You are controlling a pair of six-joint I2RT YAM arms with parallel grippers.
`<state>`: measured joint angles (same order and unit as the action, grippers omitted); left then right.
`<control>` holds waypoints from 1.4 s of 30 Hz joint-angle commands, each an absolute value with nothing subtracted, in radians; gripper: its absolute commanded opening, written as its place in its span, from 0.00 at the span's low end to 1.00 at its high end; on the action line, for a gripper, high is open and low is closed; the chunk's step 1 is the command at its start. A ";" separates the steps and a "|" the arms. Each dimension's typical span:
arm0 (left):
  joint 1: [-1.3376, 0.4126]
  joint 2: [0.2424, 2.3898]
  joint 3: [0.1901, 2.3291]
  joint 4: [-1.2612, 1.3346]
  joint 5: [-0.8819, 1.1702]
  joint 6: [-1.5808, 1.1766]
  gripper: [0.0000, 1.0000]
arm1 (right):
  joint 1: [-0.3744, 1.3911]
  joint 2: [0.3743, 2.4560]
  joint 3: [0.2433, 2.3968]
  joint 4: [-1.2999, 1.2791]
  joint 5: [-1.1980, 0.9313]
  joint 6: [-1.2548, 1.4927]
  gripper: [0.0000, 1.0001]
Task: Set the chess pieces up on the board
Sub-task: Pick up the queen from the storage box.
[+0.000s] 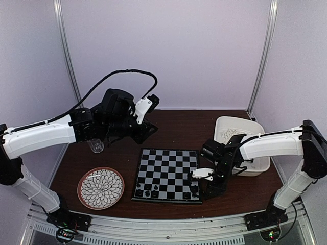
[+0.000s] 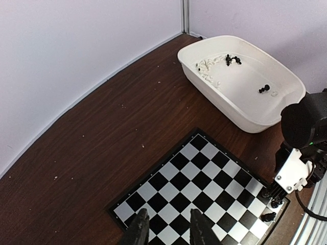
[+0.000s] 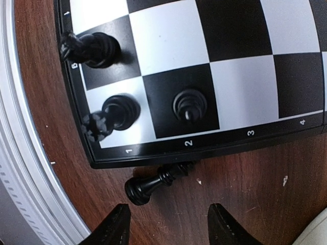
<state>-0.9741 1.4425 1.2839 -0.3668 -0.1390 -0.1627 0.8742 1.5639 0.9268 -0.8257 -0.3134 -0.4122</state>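
Beside board (image 3: 168, 46): glossy blk piece (image 3: 158, 179) flat on wood tbl (image 3: 255, 194) | R gripper (image 3: 168, 209) open, empty | L gripper (image 2: 169, 213) open, empty

The board (image 1: 168, 166) lies between plate (image 1: 100, 188) and tub (image 2: 225, 102); one piece (image 3: 153, 184) seemingly toppled beside it.

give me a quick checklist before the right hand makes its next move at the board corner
1. Right hand open, nothing between its fingers: ok.
2. Small black chess piece on a square: not ok; it lies on its side on the brown wooden table, just off the black-and-grey checkered chessboard.
3. Three black pieces standing on corner squares: ok.
4. Left hand open, holding nothing: ok.
5. White rectangular plastic tub emptied: not ok; loose pieces remain inside.
6. Fallen piece's type: cannot tell.
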 commanded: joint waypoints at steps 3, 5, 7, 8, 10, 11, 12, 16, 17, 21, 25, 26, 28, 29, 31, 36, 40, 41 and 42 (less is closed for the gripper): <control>-0.968 1.403 1.256 -0.320 -0.181 -0.175 0.28 | 0.916 1.608 0.952 -0.799 -0.320 -0.363 0.57; -0.968 1.397 1.246 -0.315 -0.189 -0.175 0.28 | 0.929 1.616 0.957 -0.797 -0.324 -0.357 0.57; -0.966 1.394 1.241 -0.315 -0.194 -0.176 0.28 | 0.942 1.627 0.956 -0.793 -0.310 -0.355 0.57; -0.968 1.394 1.240 -0.317 -0.196 -0.176 0.28 | 0.943 1.635 0.956 -0.792 -0.294 -0.354 0.57; -0.967 1.392 1.237 -0.317 -0.198 -0.176 0.28 | 0.943 1.650 0.961 -0.792 -0.259 -0.349 0.57; -0.967 1.392 1.235 -0.317 -0.198 -0.177 0.28 | 0.943 1.653 0.961 -0.791 -0.236 -0.347 0.57; -0.966 1.393 1.235 -0.317 -0.198 -0.177 0.28 | 0.943 1.653 0.959 -0.790 -0.216 -0.345 0.56; -0.966 1.394 1.236 -0.316 -0.195 -0.177 0.28 | 0.916 1.656 0.956 -0.784 -0.148 -0.339 0.52; -0.966 1.394 1.237 -0.316 -0.195 -0.177 0.28 | 0.904 1.658 0.955 -0.786 -0.145 -0.338 0.51; -0.966 1.400 1.240 -0.316 -0.187 -0.175 0.29 | 0.879 1.666 0.956 -0.790 -0.163 -0.344 0.46; -0.965 1.398 1.232 -0.312 -0.184 -0.182 0.29 | 0.879 1.673 0.962 -0.780 -0.168 -0.348 0.43; -0.966 1.398 1.231 -0.313 -0.183 -0.185 0.28 | 0.879 1.676 0.962 -0.775 -0.159 -0.348 0.43; -0.966 1.394 1.226 -0.310 -0.183 -0.187 0.28 | 0.877 1.689 0.960 -0.771 -0.136 -0.342 0.42; -0.966 1.392 1.225 -0.311 -0.183 -0.188 0.28 | 0.874 1.696 0.962 -0.770 -0.125 -0.339 0.41; -0.967 1.388 1.221 -0.309 -0.182 -0.190 0.28 | 0.860 1.711 0.963 -0.768 -0.113 -0.333 0.39; -0.966 1.385 1.218 -0.308 -0.175 -0.196 0.28 | 0.825 1.726 0.971 -0.782 -0.107 -0.329 0.24; -0.966 1.391 1.225 -0.306 -0.138 -0.185 0.29 | 0.803 1.665 0.976 -0.811 -0.149 -0.340 0.19; -0.965 1.395 1.230 -0.307 -0.120 -0.178 0.29 | 0.800 1.643 0.980 -0.825 -0.172 -0.347 0.18; -0.966 1.400 1.235 -0.307 -0.098 -0.173 0.31 | 0.799 1.617 0.982 -0.837 -0.194 -0.355 0.16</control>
